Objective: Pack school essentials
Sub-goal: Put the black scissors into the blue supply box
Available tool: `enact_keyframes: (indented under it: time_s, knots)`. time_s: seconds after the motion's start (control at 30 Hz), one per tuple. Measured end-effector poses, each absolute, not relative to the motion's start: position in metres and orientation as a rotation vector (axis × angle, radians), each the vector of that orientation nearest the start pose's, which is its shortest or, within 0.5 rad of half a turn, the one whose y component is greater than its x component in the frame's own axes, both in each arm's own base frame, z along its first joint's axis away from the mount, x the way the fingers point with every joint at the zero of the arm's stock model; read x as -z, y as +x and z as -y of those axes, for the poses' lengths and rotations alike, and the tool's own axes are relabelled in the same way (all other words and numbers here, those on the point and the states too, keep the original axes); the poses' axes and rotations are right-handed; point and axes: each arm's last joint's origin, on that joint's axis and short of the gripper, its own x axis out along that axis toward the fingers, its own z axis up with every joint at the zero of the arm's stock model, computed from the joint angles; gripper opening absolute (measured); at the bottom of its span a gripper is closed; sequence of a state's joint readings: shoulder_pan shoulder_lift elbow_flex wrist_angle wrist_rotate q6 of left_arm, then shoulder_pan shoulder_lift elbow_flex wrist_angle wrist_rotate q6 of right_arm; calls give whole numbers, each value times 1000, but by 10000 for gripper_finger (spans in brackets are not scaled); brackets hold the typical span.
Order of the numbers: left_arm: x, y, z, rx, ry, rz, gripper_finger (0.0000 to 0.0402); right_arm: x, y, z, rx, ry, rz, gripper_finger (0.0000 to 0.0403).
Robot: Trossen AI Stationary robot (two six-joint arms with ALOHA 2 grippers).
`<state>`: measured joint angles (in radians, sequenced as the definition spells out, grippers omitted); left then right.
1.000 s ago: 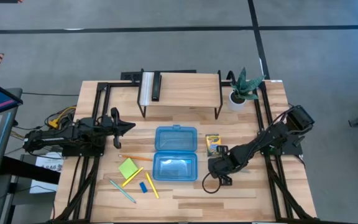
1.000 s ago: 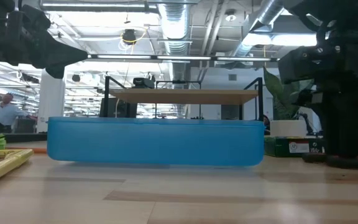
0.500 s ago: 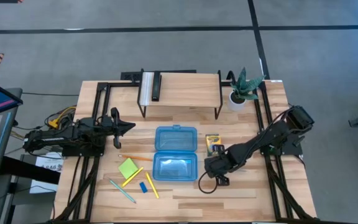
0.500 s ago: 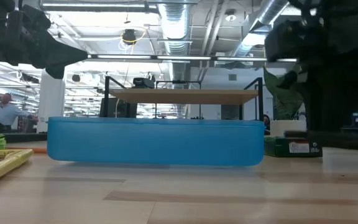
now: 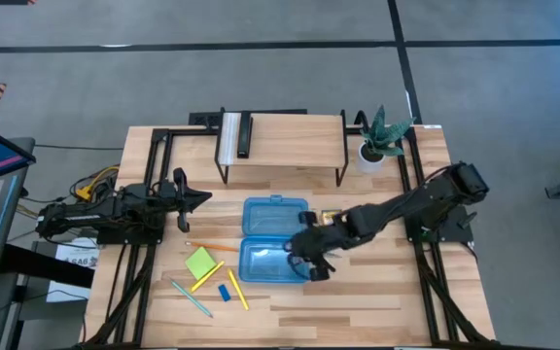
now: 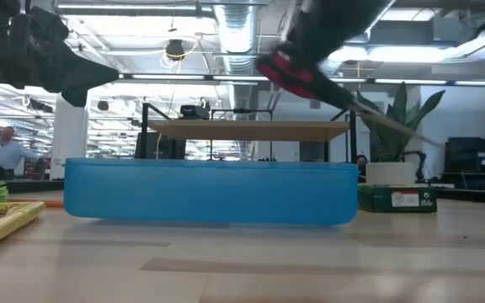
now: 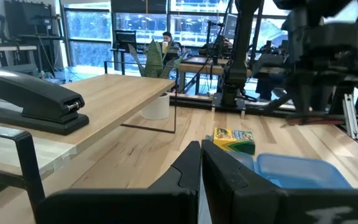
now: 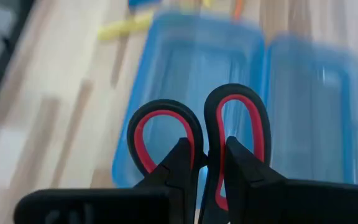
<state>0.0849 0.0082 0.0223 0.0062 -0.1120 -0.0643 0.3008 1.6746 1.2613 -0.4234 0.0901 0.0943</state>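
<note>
I have the right gripper (image 8: 202, 163) pinched on the scissors (image 8: 201, 134), its fingers clamped where the two red-lined handle loops meet. In the high view that gripper (image 5: 304, 255) hangs over the right end of the case (image 5: 274, 242), above its front tray, with the arm stretched in from the table's right edge. The low view shows the scissors (image 6: 310, 80) lifted clear above the case (image 6: 209, 192), tilted, red handle higher and the blade slanting down to the right.

The case lies open near the table's centre, both trays facing up. The crayon box (image 5: 331, 220) sits just beside the case's right side, partly under the right arm; from the left wrist view I see it (image 7: 234, 139) lying flat by the case.

The remaining stationery is near the front-left corner of the table: the sticky pad (image 5: 200, 262) left of the case, a yellow pencil (image 5: 208, 276) touching its front edge, another yellow pencil (image 5: 237, 289) just beside the eraser (image 5: 224, 292), the pen (image 5: 192, 298) farthest front, and an orange pencil (image 5: 210, 246) behind the pad.

My left gripper (image 5: 202, 198) waits by the table's left edge, well apart from everything; its fingers (image 7: 185, 172) are pressed together.

The plant (image 5: 375, 138) stands at the back-right corner, beside the shelf (image 5: 282, 135), which carries a stapler (image 7: 33, 102).
</note>
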Motion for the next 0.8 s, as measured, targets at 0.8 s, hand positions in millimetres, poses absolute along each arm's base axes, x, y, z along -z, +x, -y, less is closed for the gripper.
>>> enact_keyframes:
  time_s: [0.8]
  knots:
    - [-170, 97, -11, -169, -76, 14, 4, -200, 449, -103, -261, -138, -934, 74]
